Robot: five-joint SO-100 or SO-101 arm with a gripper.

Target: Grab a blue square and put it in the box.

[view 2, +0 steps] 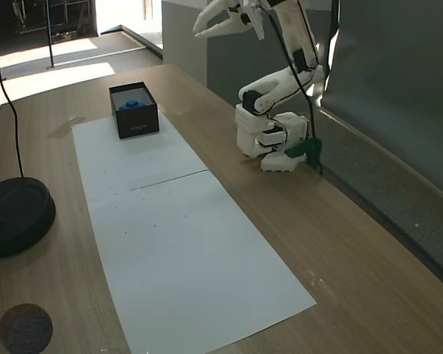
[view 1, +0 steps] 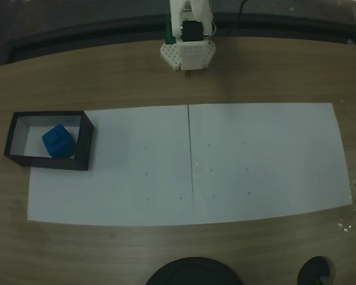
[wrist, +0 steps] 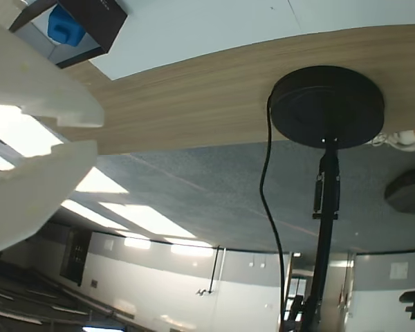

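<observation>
Up above the table, the white gripper [view 2: 214, 21] is raised high with its two fingers spread apart and nothing between them; in the wrist view the pale fingers [wrist: 34, 90] enter from the left edge with a gap between them. Below it the folded arm sits on its white base [view 2: 269, 140] at the table's edge. Further out, the blue square [view 1: 59, 141] lies inside the box [view 1: 84, 145], a black-walled tray with a pale floor, and rests there slightly turned. That box stands on the left end of the white paper sheets [view 1: 255, 160] in a fixed view. A black round stand base [view 2: 16, 214] with a cable sits on the wooden table [view 2: 340, 243] beside the paper.
</observation>
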